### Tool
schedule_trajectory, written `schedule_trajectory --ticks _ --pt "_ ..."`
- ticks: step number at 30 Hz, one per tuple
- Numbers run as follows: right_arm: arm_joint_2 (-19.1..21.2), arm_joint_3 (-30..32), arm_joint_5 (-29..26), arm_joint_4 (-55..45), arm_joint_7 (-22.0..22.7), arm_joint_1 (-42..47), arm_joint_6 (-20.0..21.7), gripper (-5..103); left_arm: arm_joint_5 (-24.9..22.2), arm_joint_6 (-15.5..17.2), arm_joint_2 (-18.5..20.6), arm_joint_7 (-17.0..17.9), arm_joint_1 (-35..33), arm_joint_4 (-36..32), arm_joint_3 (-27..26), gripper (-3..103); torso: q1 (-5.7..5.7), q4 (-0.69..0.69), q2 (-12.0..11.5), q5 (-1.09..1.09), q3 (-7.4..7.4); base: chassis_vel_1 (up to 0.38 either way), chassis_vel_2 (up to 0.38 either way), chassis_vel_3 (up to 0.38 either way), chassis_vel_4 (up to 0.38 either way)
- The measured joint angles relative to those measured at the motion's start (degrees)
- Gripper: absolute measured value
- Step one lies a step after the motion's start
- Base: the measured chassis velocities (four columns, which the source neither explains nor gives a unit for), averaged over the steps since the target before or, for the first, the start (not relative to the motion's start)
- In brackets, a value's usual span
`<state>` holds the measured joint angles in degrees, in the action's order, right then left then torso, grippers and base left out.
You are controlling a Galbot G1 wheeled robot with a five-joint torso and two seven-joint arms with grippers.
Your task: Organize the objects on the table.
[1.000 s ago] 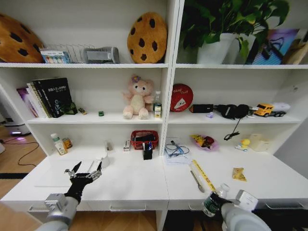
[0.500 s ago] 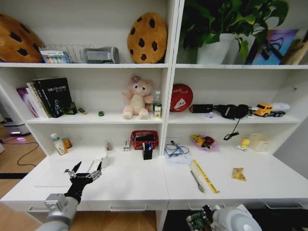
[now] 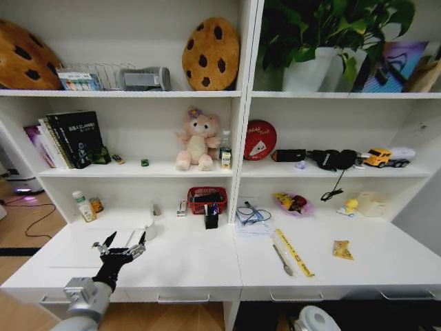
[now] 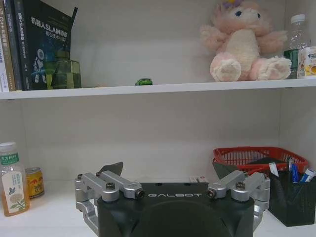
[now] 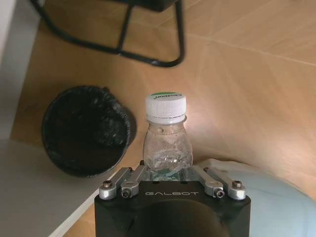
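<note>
Clear plastic bottle [image 5: 167, 143] with white cap, base hidden between right gripper [image 5: 170, 178] fingers closed on it, held over wood floor beside black bin [image 5: 85, 131], contents too dark to read, left gripper [image 3: 118, 247] spread wide, empty, above white desk [image 3: 193, 265], pens in black holder [image 4: 294, 197].

A tall white shelf unit [image 3: 241, 96] fills the head view from edge to edge, its shelves evenly lit against a pale back wall. At the far left of that frame, warm wooden floor [image 3: 24, 221] shows beside the furniture, with a dark cable trailing across it. In the right wrist view the same wood floor [image 5: 256, 74] carries a round black waste bin [image 5: 86, 131] at centre left and black metal chair legs [image 5: 148, 49] along the top.
</note>
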<state>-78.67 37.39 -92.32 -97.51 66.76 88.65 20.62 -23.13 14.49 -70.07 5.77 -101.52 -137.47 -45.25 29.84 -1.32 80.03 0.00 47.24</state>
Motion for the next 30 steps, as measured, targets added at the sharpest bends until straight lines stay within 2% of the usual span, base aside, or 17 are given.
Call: schedule_trajectory --ticks 1,2,4,5,7,8,9,10,11,12,13,14,16,17,21,25,30 --pt "0.9 -0.9 3.6 3.5 -6.5 0.1 1.3 25 0.0 0.0 0.0 0.0 0.0 0.0 0.0 100 0.0 0.02 0.0 0.0 -0.01 0.0 0.0 0.0 0.0" --pt "0.9 -0.9 3.6 3.5 -6.5 0.1 1.3 25 0.0 0.0 0.0 0.0 0.0 0.0 0.0 100 0.0 0.02 0.0 0.0 -0.01 0.0 0.0 0.0 0.0" --pt "1.9 -3.3 16.8 11.4 -18.3 0.0 -0.3 25 0.0 0.0 0.0 0.0 0.0 0.0 0.0 100 0.0 -0.01 0.0 0.01 0.0 0.0 0.0 0.0 0.0" --pt "1.9 -3.3 16.8 11.4 -18.3 0.0 -0.3 25 0.0 0.0 0.0 0.0 0.0 0.0 0.0 100 0.0 -0.01 0.0 0.01 0.0 0.0 0.0 0.0 0.0" --pt "2.4 -5.0 29.7 20.1 -30.2 -1.6 -4.2 25 0.0 0.0 0.0 0.0 0.0 0.0 0.0 100 0.0 -0.01 0.0 0.01 0.0 0.0 0.0 0.0 0.0" --pt "2.4 -5.0 29.7 20.1 -30.2 -1.6 -4.2 25 0.0 0.0 0.0 0.0 0.0 0.0 0.0 100 0.0 -0.01 0.0 0.01 0.0 0.0 0.0 0.0 0.0" --pt "2.6 -5.6 34.3 24.1 -34.9 -2.4 -6.5 25 0.0 0.0 0.0 0.0 0.0 0.0 0.0 100 0.0 0.01 0.0 -0.01 0.0 0.0 0.0 0.0 0.0" --pt "2.6 -5.6 34.3 24.1 -34.9 -2.4 -6.5 25 0.0 0.0 0.0 0.0 0.0 0.0 0.0 100 0.0 0.01 0.0 -0.01 0.0 0.0 0.0 0.0 0.0" --pt "2.6 -6.3 44.0 33.5 -46.0 -4.5 -13.6 25 0.0 0.0 0.0 0.0 0.0 0.0 0.0 100 0.0 0.0 0.0 0.01 0.0 0.0 0.0 0.0 0.0" --pt "2.4 -6.3 50.4 38.6 -51.7 -5.8 -19.2 25 0.0 0.0 0.0 0.0 0.0 0.0 0.0 100 0.0 -0.01 0.0 0.02 0.0 0.0 0.0 0.0 0.0" --pt "2.4 -6.3 50.4 38.6 -51.7 -5.8 -19.2 25 0.0 0.0 0.0 0.0 0.0 0.0 0.0 100 0.0 -0.01 0.0 0.02 0.0 0.0 0.0 0.0 0.0" --pt "1.9 -5.4 62.5 48.4 -61.1 -8.7 -29.9 25 0.0 0.0 0.0 0.0 0.0 0.0 0.0 100 0.0 -0.01 0.0 -0.01 0.0 0.0 0.0 0.0 0.0" --pt "1.8 -4.2 75.0 57.4 -69.9 -12.3 -38.2 25 0.0 0.0 0.0 0.0 0.0 0.0 0.0 100 0.0 0.0 0.0 0.02 0.0 0.0 0.0 0.0 0.0" --pt "1.8 -4.2 75.0 57.4 -69.9 -12.3 -38.2 25 0.0 0.0 0.0 0.0 0.0 0.0 0.0 100 0.0 0.0 0.0 0.02 0.0 0.0 0.0 0.0 0.0" --pt "1.8 -2.8 83.9 61.6 -79.8 -16.2 -45.4 25 0.0 0.0 0.0 0.0 0.0 0.0 0.0 100 0.0 0.0 0.0 0.01 0.0 0.0 0.0 0.0 0.0" --pt "2.1 -1.9 90.2 61.8 -84.7 -19.3 -49.1 25 0.0 0.0 0.0 0.0 0.0 0.0 0.0 100 0.0 0.0 0.0 0.0 0.0 0.0 0.0 0.0 0.0" --pt "2.3 -1.8 93.1 60.9 -86.7 -22.9 -48.7 25 0.0 0.0 0.0 0.0 0.0 0.0 0.0 100 0.0 0.02 0.0 0.0 0.0 0.0 0.0 0.0 0.0"
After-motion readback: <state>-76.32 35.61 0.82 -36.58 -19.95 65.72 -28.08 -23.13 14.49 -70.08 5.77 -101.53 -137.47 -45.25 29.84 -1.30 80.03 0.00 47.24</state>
